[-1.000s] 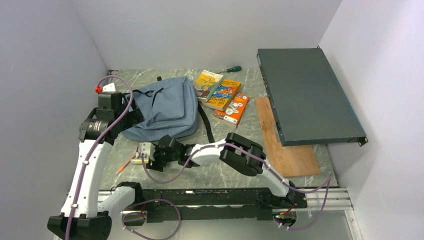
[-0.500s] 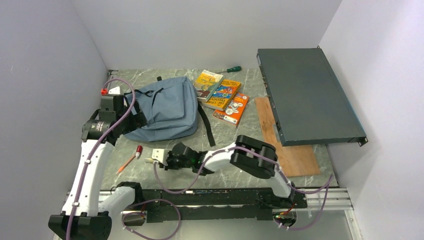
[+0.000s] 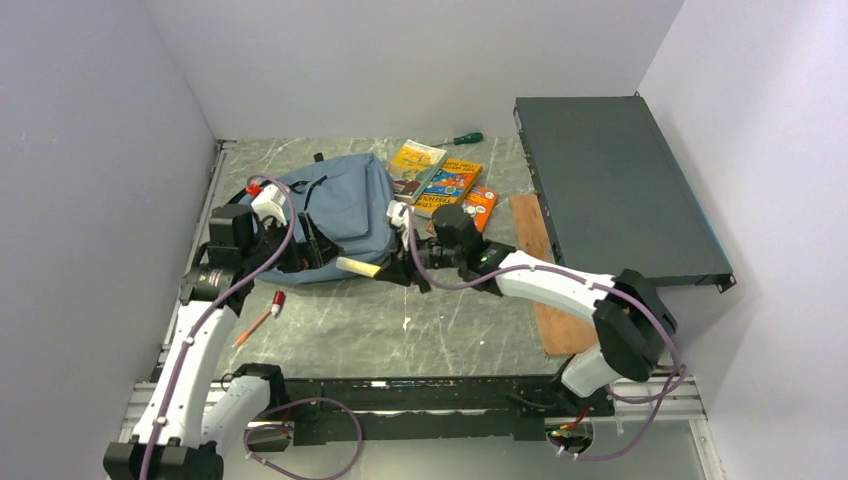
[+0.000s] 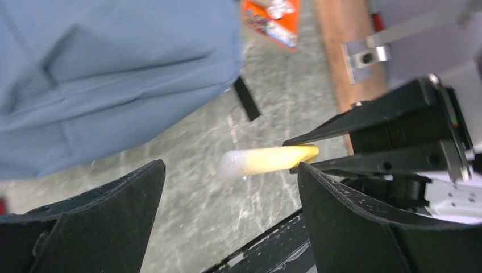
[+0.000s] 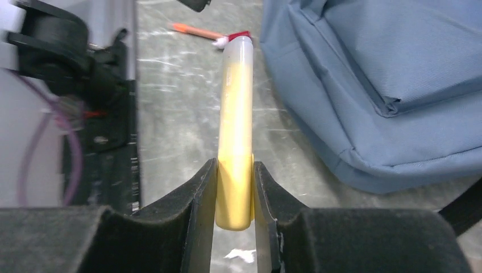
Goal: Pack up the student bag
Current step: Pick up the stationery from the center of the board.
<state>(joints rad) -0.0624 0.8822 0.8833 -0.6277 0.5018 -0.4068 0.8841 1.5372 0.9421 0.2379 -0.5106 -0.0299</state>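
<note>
The grey-blue student bag lies flat at the back left of the table. It also shows in the left wrist view and the right wrist view. My right gripper is shut on a yellow marker with a pale cap. It holds the marker level, just in front of the bag's near edge. My left gripper is open at the bag's near-left edge. The marker's pale tip points toward its jaws without touching them.
An orange pencil and a red-capped pen lie near the left. Three books and a screwdriver lie to the right of the bag. A dark grey metal box rests over a wooden board at right.
My right gripper has lifted the yellow marker from the near-left table and carried it right and back to the bag's front. My left gripper has swung right along the bag's near edge.
</note>
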